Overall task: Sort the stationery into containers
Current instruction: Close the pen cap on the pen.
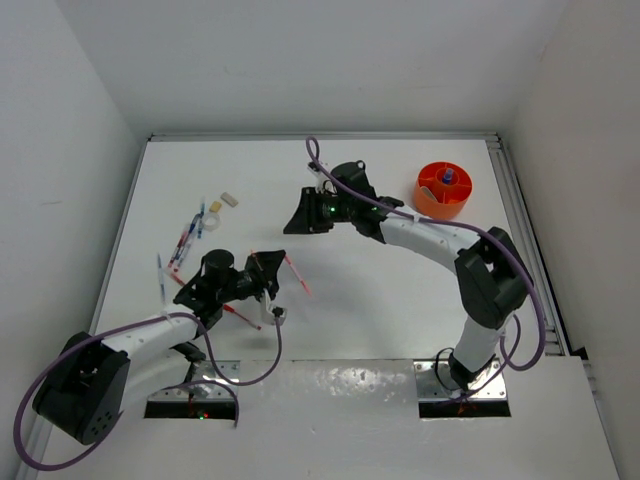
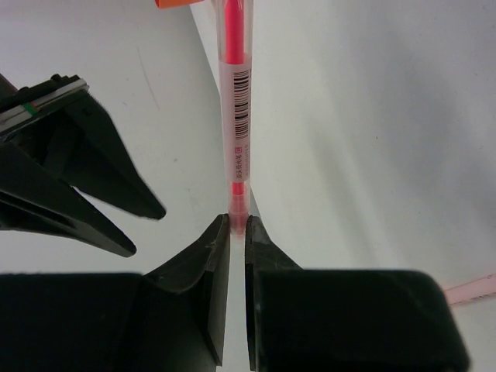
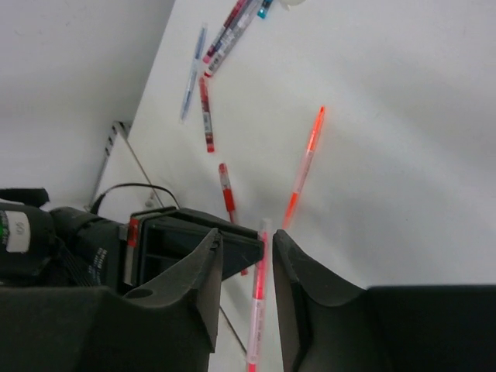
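My left gripper (image 2: 238, 221) is shut on the end of a pink pen (image 2: 236, 116) that sticks straight out from its fingertips. In the right wrist view the same pen (image 3: 259, 302) is beyond the open jaws of my right gripper (image 3: 246, 234), close to the right finger. In the top view the left gripper (image 1: 267, 274) and the right gripper (image 1: 299, 216) face each other at the table's middle. The round orange tub (image 1: 444, 190) stands at the far right with a blue-capped item inside. Several pens (image 1: 190, 234) lie at the left, by a beige block (image 1: 228, 200).
A red pen (image 1: 297, 273) lies on the table beside the left gripper; it also shows in the right wrist view (image 3: 305, 167). Two more red pens (image 3: 206, 116) and a blue pen (image 3: 191, 74) lie near the left arm. Walls enclose the table.
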{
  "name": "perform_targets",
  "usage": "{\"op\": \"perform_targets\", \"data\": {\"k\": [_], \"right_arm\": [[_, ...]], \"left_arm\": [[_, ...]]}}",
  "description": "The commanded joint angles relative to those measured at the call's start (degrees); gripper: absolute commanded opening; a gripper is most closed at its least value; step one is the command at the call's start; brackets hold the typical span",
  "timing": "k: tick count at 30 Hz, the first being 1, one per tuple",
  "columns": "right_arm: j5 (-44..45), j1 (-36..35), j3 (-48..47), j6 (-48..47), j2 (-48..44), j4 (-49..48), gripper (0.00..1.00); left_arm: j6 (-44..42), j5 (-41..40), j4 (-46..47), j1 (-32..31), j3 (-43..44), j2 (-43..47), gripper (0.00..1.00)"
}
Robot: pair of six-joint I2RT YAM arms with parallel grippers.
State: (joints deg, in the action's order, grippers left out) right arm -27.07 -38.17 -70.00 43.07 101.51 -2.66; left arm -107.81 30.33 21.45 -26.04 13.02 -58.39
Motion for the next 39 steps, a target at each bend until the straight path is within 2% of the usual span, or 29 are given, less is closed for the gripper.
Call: {"op": "perform_targets", "data": {"k": [1,4,7,15,20,22,23,26,27,30,35,39], "right_arm": [[0.3,0.1,-1.5,-4.6,-4.1,4.0,0.32],[0.4,0.2,-0.1,-8.2,-6.7,7.5,0.41],[1.2,-0.8,-0.1,-14.8,-7.6,15.6,0.54],[2.1,-5.2,-3.6,-21.2,-2.9,26.4,0.63],[3.2,-5.9,-2.2,-20.3,-2.3,25.1,0.63],[3.2,-6.1,-1.9,-19.7,-1.8,24.4,0.58],[2.7,-6.4,-1.9,-19.3,-1.7,23.8,0.47],[2.6,-7.1,-2.7,-19.6,-0.7,23.8,0.3],[2.6,-6.8,-2.9,-19.6,-0.4,24.0,0.18],[2.7,-7.0,-5.2,-19.6,0.8,24.2,0.0],[3.0,-6.8,-7.3,-18.0,1.4,20.8,0.0],[2.7,-6.0,-9.0,-16.4,1.3,17.2,0.0]], "left_arm": [[-1.0,2.5,0.3,0.1,-0.2,0.3,0.0],[-0.8,1.9,0.9,0.2,-0.2,0.1,0.0],[0.0,0.6,3.4,0.3,-0.1,-0.8,0.0],[1.0,-1.1,5.6,0.7,1.3,-2.7,0.0],[2.2,-1.8,7.2,1.3,1.7,-2.9,0.0],[2.8,-2.3,7.5,1.5,1.9,-3.0,0.0],[3.1,-2.5,7.7,1.5,2.0,-3.0,0.0],[4.2,-3.0,8.3,1.6,2.5,-3.5,0.0],[4.4,-3.0,9.0,1.6,2.6,-3.7,0.0],[4.9,-2.6,9.5,1.6,2.7,-3.9,0.0],[2.5,-1.4,8.0,1.0,2.6,-3.1,0.0],[-5.6,1.8,6.0,1.0,-0.3,-1.6,0.0]]}}
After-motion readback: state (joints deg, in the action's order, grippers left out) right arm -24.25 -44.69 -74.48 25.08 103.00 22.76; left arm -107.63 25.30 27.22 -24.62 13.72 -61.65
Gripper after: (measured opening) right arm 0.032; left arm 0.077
